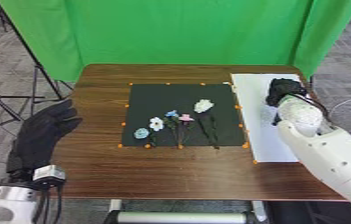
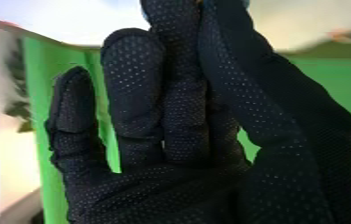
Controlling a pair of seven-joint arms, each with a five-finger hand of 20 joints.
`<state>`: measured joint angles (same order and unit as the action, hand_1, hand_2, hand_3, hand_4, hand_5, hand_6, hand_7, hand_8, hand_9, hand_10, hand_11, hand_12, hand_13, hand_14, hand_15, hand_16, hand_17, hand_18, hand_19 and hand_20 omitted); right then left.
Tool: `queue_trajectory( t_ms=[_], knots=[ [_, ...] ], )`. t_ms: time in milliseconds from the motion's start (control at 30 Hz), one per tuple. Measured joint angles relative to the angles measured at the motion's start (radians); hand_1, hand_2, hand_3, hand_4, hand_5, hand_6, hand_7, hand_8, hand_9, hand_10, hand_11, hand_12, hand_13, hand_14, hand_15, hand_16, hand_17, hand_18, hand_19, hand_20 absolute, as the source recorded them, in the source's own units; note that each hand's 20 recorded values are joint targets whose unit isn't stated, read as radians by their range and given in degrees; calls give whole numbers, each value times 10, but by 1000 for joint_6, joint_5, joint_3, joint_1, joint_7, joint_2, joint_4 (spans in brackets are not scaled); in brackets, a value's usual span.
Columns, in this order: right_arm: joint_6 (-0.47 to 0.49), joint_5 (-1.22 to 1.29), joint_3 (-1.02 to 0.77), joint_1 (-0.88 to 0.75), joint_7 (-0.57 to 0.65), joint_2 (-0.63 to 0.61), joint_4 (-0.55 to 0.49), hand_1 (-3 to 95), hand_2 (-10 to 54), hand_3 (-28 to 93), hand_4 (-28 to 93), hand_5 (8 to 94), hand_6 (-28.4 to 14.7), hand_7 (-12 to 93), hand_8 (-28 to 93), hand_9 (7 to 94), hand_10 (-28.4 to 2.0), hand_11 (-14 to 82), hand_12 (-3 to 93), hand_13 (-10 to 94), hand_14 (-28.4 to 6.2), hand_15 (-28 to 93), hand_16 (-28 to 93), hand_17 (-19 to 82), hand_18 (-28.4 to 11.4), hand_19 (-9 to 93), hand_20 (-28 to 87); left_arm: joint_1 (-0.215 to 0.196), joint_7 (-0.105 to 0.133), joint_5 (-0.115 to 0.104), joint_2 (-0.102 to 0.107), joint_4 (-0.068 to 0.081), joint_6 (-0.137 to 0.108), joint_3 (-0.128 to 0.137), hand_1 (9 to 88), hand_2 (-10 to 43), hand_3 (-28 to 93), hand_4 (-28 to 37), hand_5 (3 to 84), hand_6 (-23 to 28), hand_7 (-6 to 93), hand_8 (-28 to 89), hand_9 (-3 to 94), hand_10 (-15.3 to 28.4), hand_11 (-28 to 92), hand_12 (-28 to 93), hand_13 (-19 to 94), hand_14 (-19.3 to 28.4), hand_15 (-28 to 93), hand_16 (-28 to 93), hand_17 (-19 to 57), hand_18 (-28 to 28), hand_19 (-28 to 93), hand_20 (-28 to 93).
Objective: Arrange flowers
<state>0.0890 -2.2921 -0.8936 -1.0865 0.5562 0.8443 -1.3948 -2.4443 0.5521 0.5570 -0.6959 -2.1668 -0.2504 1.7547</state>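
right robot hand (image 1: 284,89) hangs over white sheet (image 1: 274,147); flowers (image 1: 203,105) lie on black mat (image 1: 158,95).

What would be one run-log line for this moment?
right hand: over white sheet, grasp unclear | left hand: open, at table's left edge | five flowers: on black mat

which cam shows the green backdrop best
The head view, since there the green backdrop hangs broad and mostly uncovered beyond the far edge of the table. In the right wrist view, the right hand blocks much of it, leaving green patches around the glove.
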Motion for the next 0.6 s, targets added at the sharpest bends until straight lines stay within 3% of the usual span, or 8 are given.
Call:
queue_trajectory(
  t_ms=[100, 267, 467, 600],
  knots=[
    [-50, 14, 39, -5, -1, -4, -48, 535, -95, 775, -283, 804, 48, 297, -46, 933, -42, 106, 366, 688, -6, 608, 348, 246, -196, 816, 379, -37, 0, 0, -7, -9, -2, 22, 274, 15, 827, -209, 382, 92, 200, -119, 335, 188, 356, 94, 230, 248, 627, -135, -114, 211, 552, 109],
    [-37, 22, 41, -31, -17, 4, -142, 536, -95, 780, -283, 808, 45, 289, -38, 934, -45, 106, 366, 687, -11, 615, 345, 245, -200, 821, 380, -78, -5, -1, -8, -13, -4, 47, 274, 15, 826, -209, 383, 92, 198, -118, 336, 188, 356, 94, 230, 248, 627, -135, -114, 210, 551, 108],
    [-31, 34, 51, -65, -39, 2, -246, 538, -95, 780, -283, 811, 42, 282, -32, 935, -47, 107, 367, 686, -14, 621, 342, 244, -204, 826, 381, -94, -35, 3, 1, -14, -3, 77, 274, 15, 826, -209, 383, 93, 197, -118, 336, 189, 356, 94, 229, 249, 627, -135, -115, 210, 551, 108],
    [-17, 35, 52, -104, -60, -5, -299, 539, -95, 781, -283, 812, 41, 277, -28, 936, -47, 105, 368, 685, -14, 623, 341, 243, -204, 826, 380, -109, -56, 7, 16, -14, -1, 111, 274, 16, 825, -210, 383, 93, 197, -117, 336, 189, 355, 95, 229, 249, 626, -134, -114, 210, 551, 108]
  ],
)
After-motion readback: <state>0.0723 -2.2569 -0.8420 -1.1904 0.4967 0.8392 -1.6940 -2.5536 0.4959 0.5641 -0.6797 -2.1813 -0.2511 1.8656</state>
